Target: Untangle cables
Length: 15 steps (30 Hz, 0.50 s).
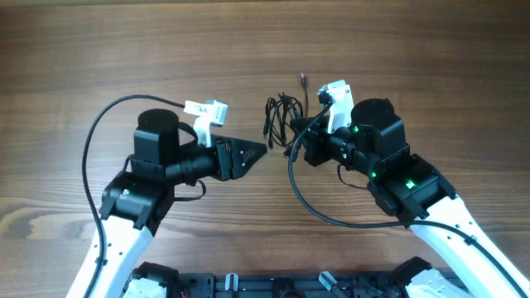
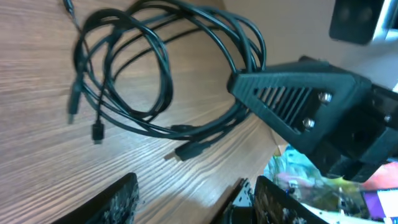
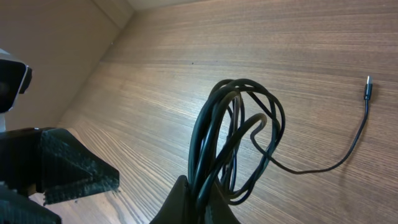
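The cables are thin dark cords bunched in loops held up above the wooden table, with small plugs at their loose ends. My right gripper is shut on one side of the bundle; in the right wrist view the cables rise as a tight loop from between its closed fingers. One free plug end trails off to the right. My left gripper points right, just left of the bundle, and is open. In the left wrist view its two fingers stand apart over bare wood, and the cables hang spread ahead of them.
The right gripper's black finger fills the right side of the left wrist view, close to the cable loops. The left gripper shows at the lower left of the right wrist view. Thick black arm cables hang off both arms.
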{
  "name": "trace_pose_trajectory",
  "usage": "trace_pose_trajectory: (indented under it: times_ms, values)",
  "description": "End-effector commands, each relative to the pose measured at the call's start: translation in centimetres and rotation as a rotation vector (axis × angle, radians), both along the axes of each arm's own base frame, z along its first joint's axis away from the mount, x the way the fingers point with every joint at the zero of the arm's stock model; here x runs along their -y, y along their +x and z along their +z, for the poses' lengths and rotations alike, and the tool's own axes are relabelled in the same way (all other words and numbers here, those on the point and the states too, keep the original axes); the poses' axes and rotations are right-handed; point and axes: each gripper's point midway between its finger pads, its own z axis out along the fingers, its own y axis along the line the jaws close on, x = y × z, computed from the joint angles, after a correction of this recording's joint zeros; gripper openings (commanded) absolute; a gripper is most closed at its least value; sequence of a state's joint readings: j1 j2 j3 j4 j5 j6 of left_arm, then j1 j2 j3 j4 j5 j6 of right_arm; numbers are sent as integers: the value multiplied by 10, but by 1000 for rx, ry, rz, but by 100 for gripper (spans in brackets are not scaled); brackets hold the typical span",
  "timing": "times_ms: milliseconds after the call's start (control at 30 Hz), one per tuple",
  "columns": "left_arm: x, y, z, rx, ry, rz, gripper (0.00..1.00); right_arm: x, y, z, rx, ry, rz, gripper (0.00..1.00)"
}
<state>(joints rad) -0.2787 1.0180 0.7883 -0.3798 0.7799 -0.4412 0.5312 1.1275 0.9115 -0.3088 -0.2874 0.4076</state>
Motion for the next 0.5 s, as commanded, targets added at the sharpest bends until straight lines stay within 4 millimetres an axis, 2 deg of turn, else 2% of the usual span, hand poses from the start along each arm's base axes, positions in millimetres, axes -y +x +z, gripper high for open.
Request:
trace_pose_trajectory:
  times_ms: [0, 167, 300, 467]
  values:
    - [9, 4, -13, -18, 48, 17, 61, -4, -1, 9, 4, 32, 16, 4]
    - [28, 15, -35, -45, 72, -20, 61, -9, -7, 10, -9, 51, 56, 5]
    - [32, 25, -50, -69, 81, -21, 61, -13, -11, 11, -17, 63, 83, 5]
    - [30, 36, -52, -39, 99, 17, 61, -18, -17, 12, -30, 84, 126, 5]
